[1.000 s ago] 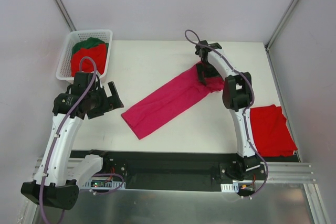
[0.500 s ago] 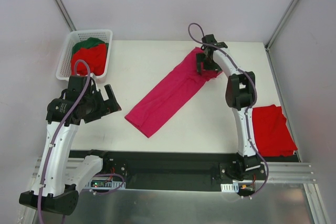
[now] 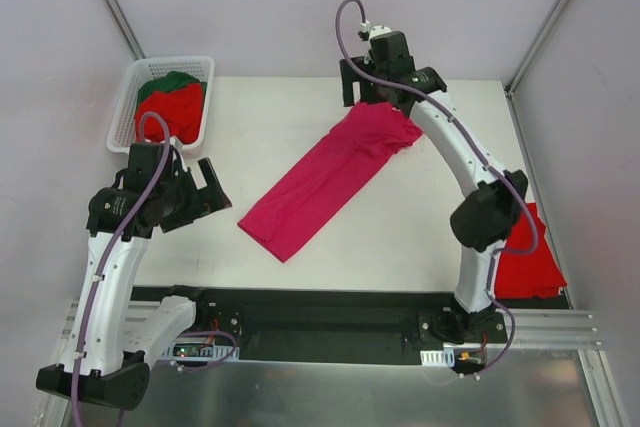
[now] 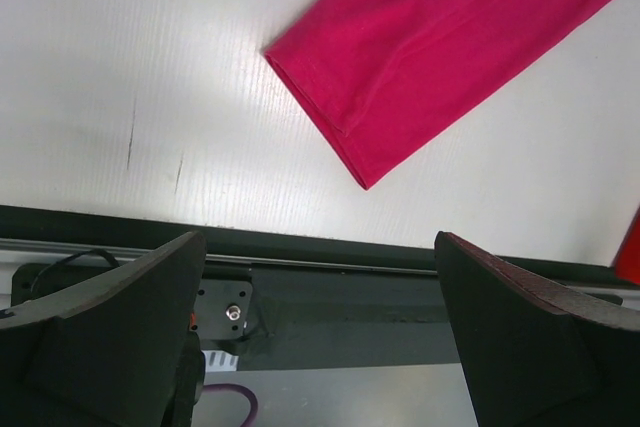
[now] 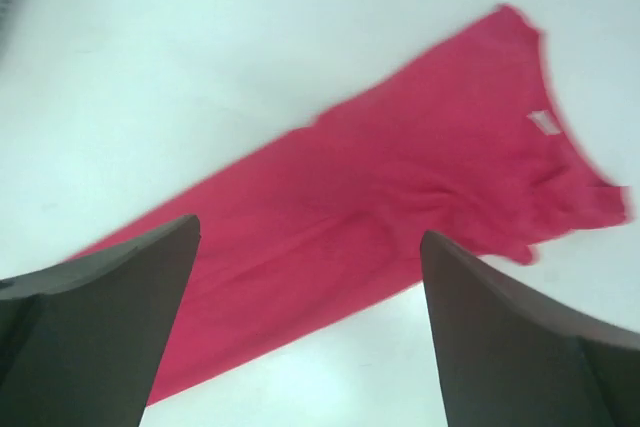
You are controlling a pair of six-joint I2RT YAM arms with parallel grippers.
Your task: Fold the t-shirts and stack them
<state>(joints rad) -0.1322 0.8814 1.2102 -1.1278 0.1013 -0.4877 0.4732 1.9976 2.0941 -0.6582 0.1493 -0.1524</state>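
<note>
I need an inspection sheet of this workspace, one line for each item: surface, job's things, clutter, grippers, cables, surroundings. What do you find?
Surface: white table, two small dark marks near its near edge.
Job's things: magenta t-shirt folded into a long strip, lying diagonally; red t-shirt at the near right, partly behind the right arm; red shirt and dark green shirt in the basket.
Clutter: nothing seen.
Grippers: left gripper open, empty; right gripper open, empty, above the strip's far end.
Cables: left purple cable and right purple cable loop above their arms.
Surroundings: grey walls; basket at the far left corner.
</note>
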